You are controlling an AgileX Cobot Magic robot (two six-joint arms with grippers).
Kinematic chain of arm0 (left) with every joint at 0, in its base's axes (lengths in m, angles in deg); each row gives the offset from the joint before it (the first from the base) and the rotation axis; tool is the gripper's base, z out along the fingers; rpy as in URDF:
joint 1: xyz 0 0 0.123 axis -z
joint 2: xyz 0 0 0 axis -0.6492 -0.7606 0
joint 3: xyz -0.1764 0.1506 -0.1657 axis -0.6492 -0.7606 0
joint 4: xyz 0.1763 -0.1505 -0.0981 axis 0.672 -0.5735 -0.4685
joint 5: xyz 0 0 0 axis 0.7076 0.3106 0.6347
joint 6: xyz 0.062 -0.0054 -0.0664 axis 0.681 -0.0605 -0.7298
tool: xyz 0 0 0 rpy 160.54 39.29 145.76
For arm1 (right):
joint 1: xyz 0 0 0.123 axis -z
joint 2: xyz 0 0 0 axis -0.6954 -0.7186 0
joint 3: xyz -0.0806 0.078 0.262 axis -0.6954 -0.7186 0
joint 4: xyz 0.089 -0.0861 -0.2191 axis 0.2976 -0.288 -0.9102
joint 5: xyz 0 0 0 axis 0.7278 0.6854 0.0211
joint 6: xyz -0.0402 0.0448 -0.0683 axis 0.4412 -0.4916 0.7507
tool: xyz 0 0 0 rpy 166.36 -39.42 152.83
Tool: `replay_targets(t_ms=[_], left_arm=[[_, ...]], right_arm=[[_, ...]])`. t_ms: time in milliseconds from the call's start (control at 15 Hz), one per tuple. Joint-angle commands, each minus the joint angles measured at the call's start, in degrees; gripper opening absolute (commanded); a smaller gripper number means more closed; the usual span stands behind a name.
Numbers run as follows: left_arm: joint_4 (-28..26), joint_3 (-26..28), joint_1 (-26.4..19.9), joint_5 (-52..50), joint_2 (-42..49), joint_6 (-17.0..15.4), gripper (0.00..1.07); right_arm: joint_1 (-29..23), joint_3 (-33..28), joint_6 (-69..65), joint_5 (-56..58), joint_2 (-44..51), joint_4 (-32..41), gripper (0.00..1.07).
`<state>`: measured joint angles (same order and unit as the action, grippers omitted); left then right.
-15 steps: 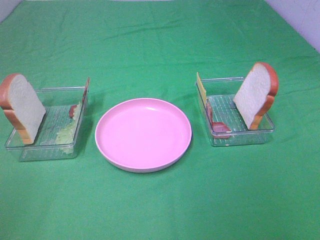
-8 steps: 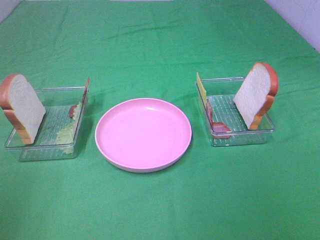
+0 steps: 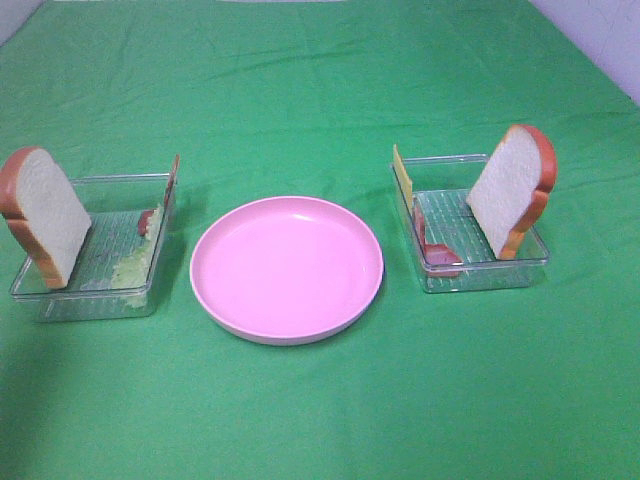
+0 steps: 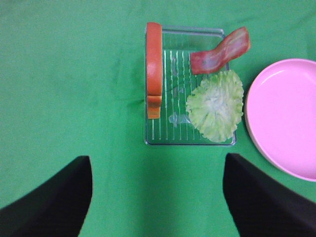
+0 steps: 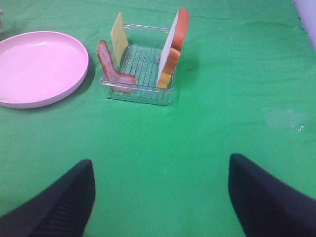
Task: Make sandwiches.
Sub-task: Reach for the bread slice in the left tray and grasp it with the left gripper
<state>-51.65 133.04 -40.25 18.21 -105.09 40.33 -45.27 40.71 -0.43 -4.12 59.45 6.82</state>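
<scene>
Sandwich parts before assembly, on a green cloth (image 3: 320,80). Count: one pink plate (image 3: 287,268), two clear trays, two bread slices, two bacon strips, one lettuce leaf (image 4: 216,104) and one cheese square (image 3: 402,175). The plate sits in the middle, with the left tray (image 3: 95,305) and the right tray (image 3: 485,275) to either side of it, each apart from its rim. The parts lie unstacked, divided between the trays. The left tray holds the left bread slice (image 3: 45,212), leaning against its outer end, the lettuce leaf flat on the ribbed floor, and the left bacon strip (image 4: 219,51) propped over the wall nearest the plate. The right tray holds the right bread slice (image 3: 508,190), leaning at its outer end, with the cheese square upright against the plate-side wall and the right bacon strip (image 3: 437,255) curled beside it. From the high camera the lettuce is only a pale blur behind the tray wall, the left bacon strip is mostly hidden, and neither arm appears. The left wrist camera sees the left bread slice edge-on, crust only. Both wrist cameras cut the dark fingers off at the frame edge. The left gripper (image 4: 158,160) is moving and the right gripper (image 5: 160,163) stands still, both with jaws spread wide over bare cloth, holding and touching nothing.
</scene>
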Motion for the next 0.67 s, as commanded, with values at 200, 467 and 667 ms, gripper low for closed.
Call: replay_targets(t_ms=[200, 467, 667], left_arm=[[-0.23, 11.69, -0.06, 6.76, -17.65, 3.72, 0.71], [-0.23, 17.36, -0.06, 6.70, -28.42, 6.02, 0.71], [-0.23, 21.43, -0.06, 2.35, -37.30, 5.67, 0.71]], right_arm=[[0.06, -0.11, 0.29, -0.23, 0.74, 0.00, 0.71], [0.06, -0.11, 0.29, -0.23, 0.74, 0.00, 0.71], [0.06, -0.11, 0.29, -0.23, 0.74, 0.00, 0.71]])
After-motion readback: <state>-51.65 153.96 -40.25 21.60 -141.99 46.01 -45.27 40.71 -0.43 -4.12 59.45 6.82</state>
